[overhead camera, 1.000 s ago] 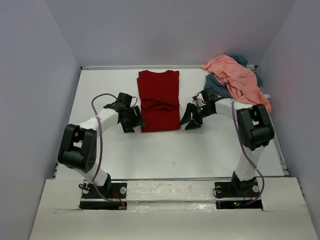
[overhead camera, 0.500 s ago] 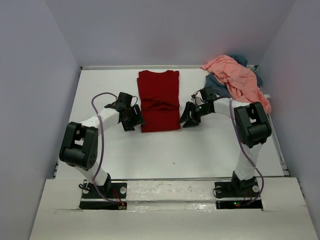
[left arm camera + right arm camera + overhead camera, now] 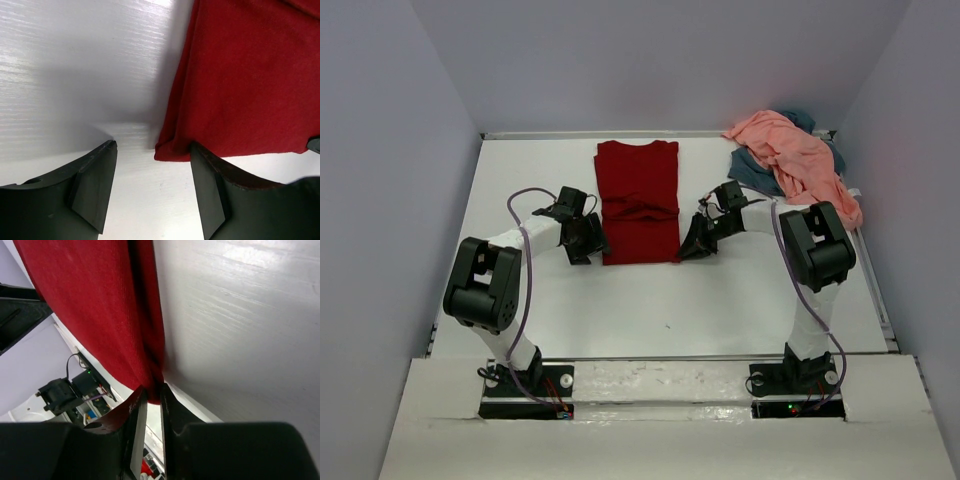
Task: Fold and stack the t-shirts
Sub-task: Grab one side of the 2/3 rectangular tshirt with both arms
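— Where is the red shirt (image 3: 637, 200)?

— It lies flat on the white surface (image 3: 720, 300), folded into a long narrow strip. It sits in the middle of the far half, with its collar end toward the back wall.

— And the other two shirts?

— They are heaped in the far right corner. The pink shirt (image 3: 792, 160) is crumpled on top, and the blue-grey shirt (image 3: 748, 160) shows from under it. Both are well apart from the red one.

— What is the left end effector (image 3: 152, 150) doing?

— It is down at the near left corner of the red shirt with its fingers spread wide. The wrist view shows the corner of the cloth lying in the gap between them. One finger (image 3: 95, 185) is over bare surface and the other is at the shirt's near hem. Nothing is pinched.

— And the right end effector (image 3: 150, 390)?

— It is at the near right corner of the same shirt. Its fingers are drawn almost together, and the folded edge of the red cloth runs down into the thin slit between the tips. It looks clamped on that edge.

— Is the cloth lifted anywhere?

— From above, the strip looks flat. I cannot tell whether the pinched corner has left the surface.
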### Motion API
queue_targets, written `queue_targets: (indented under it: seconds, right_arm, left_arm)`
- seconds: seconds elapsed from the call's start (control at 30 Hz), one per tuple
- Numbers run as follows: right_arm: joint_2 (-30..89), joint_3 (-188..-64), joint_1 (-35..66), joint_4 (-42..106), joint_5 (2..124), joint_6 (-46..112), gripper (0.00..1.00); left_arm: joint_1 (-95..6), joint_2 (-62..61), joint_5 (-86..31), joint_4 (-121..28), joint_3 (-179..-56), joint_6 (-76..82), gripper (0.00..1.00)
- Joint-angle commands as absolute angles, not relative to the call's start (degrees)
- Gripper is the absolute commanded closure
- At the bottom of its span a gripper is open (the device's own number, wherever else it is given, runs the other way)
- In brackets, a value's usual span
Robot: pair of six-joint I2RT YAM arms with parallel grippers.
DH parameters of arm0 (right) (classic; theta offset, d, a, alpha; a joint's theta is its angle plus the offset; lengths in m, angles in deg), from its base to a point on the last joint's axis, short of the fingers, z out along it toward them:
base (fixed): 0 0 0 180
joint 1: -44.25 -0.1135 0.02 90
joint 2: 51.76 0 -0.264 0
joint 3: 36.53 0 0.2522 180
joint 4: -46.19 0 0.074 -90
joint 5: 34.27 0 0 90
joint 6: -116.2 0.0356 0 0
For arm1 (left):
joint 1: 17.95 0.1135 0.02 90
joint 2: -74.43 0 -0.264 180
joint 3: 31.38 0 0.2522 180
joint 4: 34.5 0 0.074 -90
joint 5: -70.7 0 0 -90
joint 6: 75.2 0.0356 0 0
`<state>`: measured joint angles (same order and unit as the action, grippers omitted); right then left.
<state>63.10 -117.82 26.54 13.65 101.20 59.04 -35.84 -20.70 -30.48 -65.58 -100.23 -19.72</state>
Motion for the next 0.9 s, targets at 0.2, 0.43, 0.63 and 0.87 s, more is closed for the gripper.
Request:
queue_targets:
  seconds: [0.2, 0.43, 0.63, 0.87]
  right_arm:
    - [63.2, -117.0, 26.1, 15.9, 102.0, 60.0, 1.0]
    - [63.3, -117.1, 26.1, 15.8, 102.0, 60.0, 1.0]
    - [63.3, -117.2, 26.1, 15.8, 102.0, 60.0, 1.0]
    - [63.5, -117.3, 26.1, 15.8, 101.9, 60.1, 1.0]
  left_arm:
    - [-35.9, -20.2, -31.3, -64.8, -101.0, -18.7, 0.41]
    - [-35.8, -20.2, -32.2, -64.3, -100.3, -18.8, 0.5]
    - [-35.9, -20.5, -34.8, -63.0, -98.6, -19.6, 0.41]
    - [-36.7, -20.4, -36.9, -61.5, -96.5, -20.3, 0.43]
